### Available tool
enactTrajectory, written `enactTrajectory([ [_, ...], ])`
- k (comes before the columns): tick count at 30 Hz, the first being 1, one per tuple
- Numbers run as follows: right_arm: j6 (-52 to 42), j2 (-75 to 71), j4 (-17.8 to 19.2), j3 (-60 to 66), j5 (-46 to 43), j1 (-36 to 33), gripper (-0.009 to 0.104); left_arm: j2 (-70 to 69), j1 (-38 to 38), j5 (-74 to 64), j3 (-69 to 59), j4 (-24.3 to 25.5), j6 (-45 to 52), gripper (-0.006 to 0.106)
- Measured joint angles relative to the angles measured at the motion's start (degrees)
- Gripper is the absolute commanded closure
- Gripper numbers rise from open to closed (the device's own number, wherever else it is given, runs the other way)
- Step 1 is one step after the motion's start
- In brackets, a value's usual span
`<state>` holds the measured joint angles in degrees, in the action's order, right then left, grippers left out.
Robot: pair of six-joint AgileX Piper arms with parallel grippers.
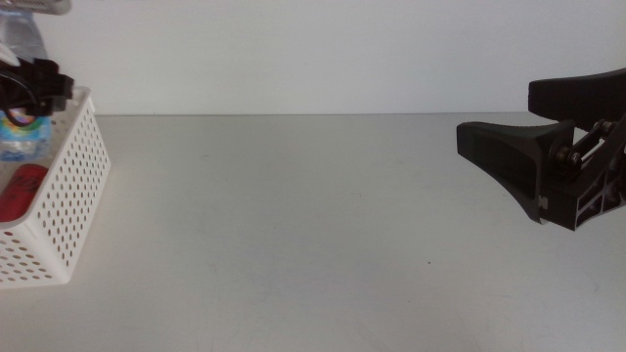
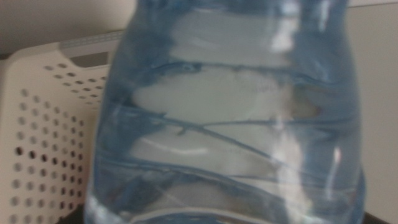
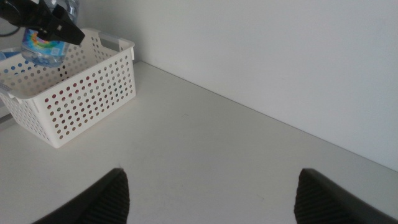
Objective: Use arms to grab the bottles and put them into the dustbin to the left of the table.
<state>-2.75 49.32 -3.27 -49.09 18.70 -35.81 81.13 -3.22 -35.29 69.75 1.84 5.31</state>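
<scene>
My left gripper [image 1: 34, 83] hangs high at the far left, fingers clamped shut on their load. My right gripper [image 3: 211, 196] waits high at the right, fingers [image 3: 99, 202] spread wide.

Laboratory-type robot test station: a plain light grey table [image 1: 313, 215] set against a bare white wall [image 1: 313, 49], with black robot arms [image 1: 577, 161] mounted at its sides.

A plain white wall [image 1: 323, 54] rises behind the work surface and fills the upper part of the middle view. In the right wrist view the same wall [image 3: 261, 56] is bare and evenly lit, meeting the surface along a straight seam.
</scene>
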Motion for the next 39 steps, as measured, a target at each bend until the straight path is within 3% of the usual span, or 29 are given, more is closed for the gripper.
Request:
enactTrajectory([
  [7,0.0,0.0,0.0,0.0,0.0,0.0,0.027,4.0,-7.2,-12.1,10.3,-0.1,5.3,0.102],
  [19,0.0,0.0,0.0,0.0,0.0,0.0,0.027,18.2,-13.6,-12.7,11.3,-2.2,6.3,0.099],
  [25,0.0,0.0,0.0,0.0,0.0,0.0,0.027,22.2,-13.6,-11.1,11.3,-3.7,6.5,0.076],
  [33,0.0,0.0,0.0,0.0,0.0,0.0,0.027,23.0,-13.6,-11.0,11.4,-5.6,9.0,0.007],
  [39,0.0,0.0,0.0,0.0,0.0,0.0,0.027,22.1,-13.5,-10.9,11.9,-6.7,9.7,0.007],
])
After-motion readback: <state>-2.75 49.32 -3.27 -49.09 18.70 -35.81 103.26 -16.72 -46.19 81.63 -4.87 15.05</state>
